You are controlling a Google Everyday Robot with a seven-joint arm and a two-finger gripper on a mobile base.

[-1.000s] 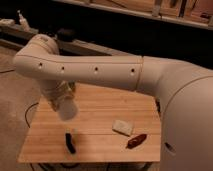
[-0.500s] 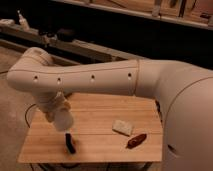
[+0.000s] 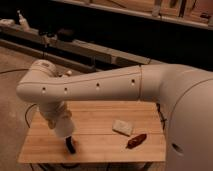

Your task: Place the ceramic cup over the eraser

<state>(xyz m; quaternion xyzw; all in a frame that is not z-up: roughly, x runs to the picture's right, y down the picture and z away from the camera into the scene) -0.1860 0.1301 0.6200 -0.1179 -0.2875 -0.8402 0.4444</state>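
Reaching across a wooden table [image 3: 95, 117], a thick white arm [image 3: 100, 87] is seen bent at an elbow at about 9 o'clock in the view, with its forearm dropping toward the table's 7 o'clock part. The gripper [image 3: 64, 131] is found at the lower end of that forearm, well over the table's left front area. A white cup [image 3: 63, 130] is seen at the gripper, tilted, with its lower end pointing down toward 5 o'clock. Whether the fingers are clamped on the cup cannot be told; they are hidden behind the wrist and the cup.

A black eraser [image 3: 70, 146] is noted just below the cup, at its 5 o'clock, near the table's front edge. Only the eraser's lower part is seen; whether the cup touches it cannot be told.

A pale cream block [image 3: 122, 127] is noted flat on the table at 3 o'clock from the cup, well apart from it. A reddish-brown oblong object [image 3: 136, 140] is noted just beside that block, at its 5 o'clock, near the front edge.
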